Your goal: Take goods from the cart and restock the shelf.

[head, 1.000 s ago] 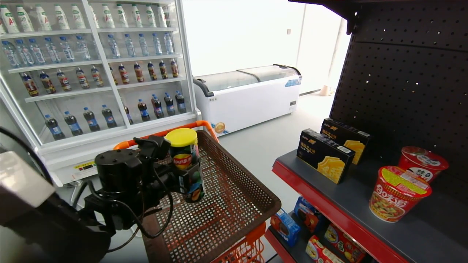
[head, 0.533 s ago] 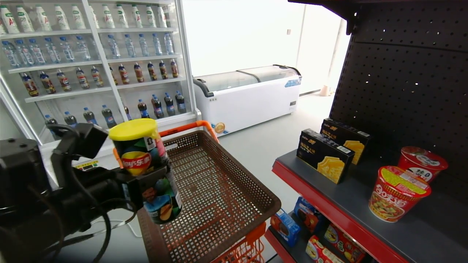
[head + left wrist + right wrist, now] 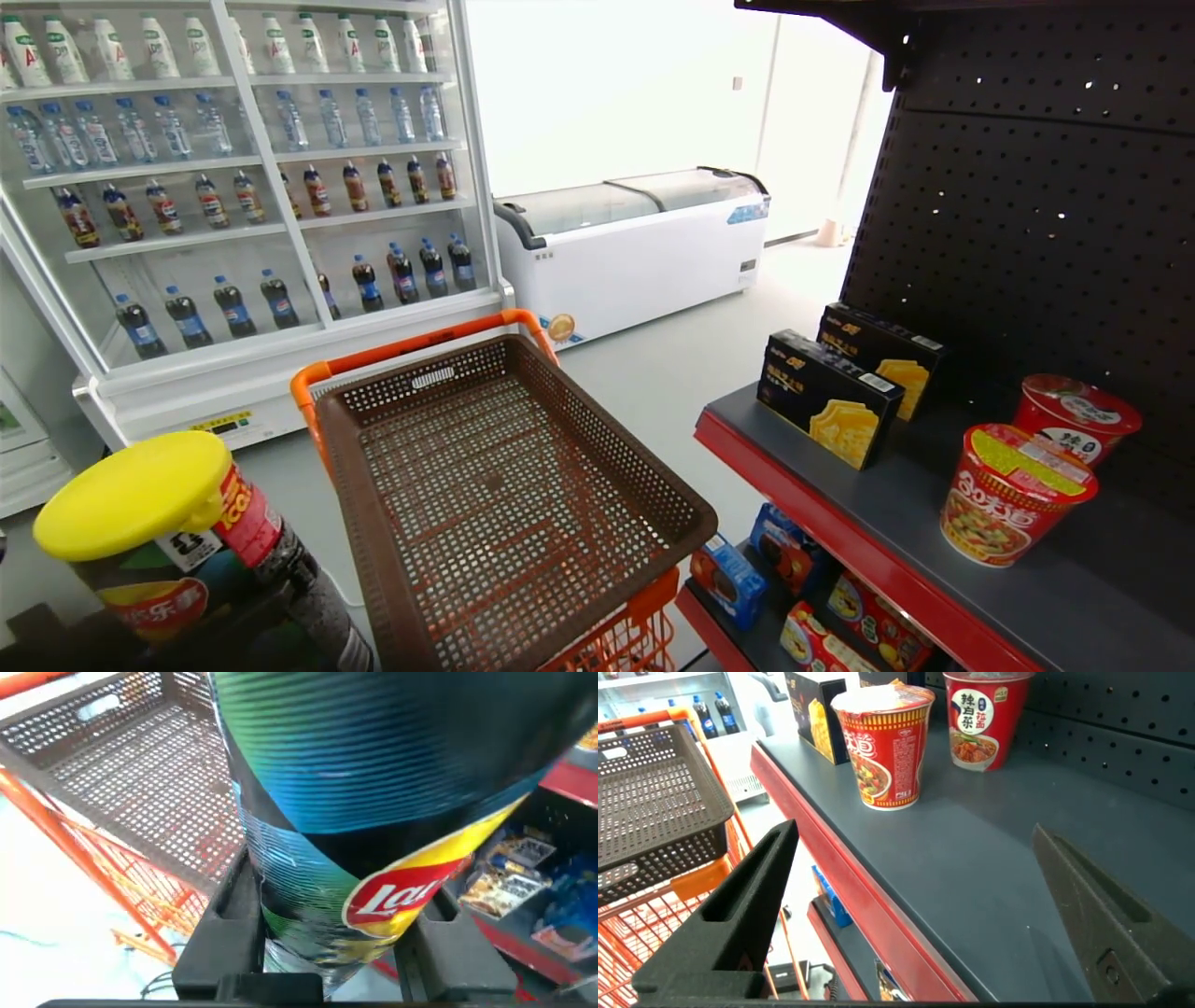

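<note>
At the lower left of the head view, just left of the cart, sits the chip canister – a tall tube leaning over, with its bright yellow lid turned up and to the left. Under the lid there is a small white sticker with dark print and a red band with yellow lettering. Lower down is part of a red and yellow emblem on a dark, green-tinted wrap. The shelf is well apart from it, on the far side of the cart.

From the left wrist view comes the grip itself: the left gripper has its two black fingers pressed against opposite sides of the tube, clamped on it. The label there runs in glossy green, blue and black bands, with the red emblem on a yellow sweep, and the writing is cut off but still reads 'Lay'. Behind the tube lies the brown perforated basket with its orange frame.

Over the shelf, the right gripper hangs with its fingers spread wide, holding nothing. Two red noodle cups with printed lids and a black box with a yellow picture stand on the grey deck beyond it – the head view adds a second black box behind the first
</note>
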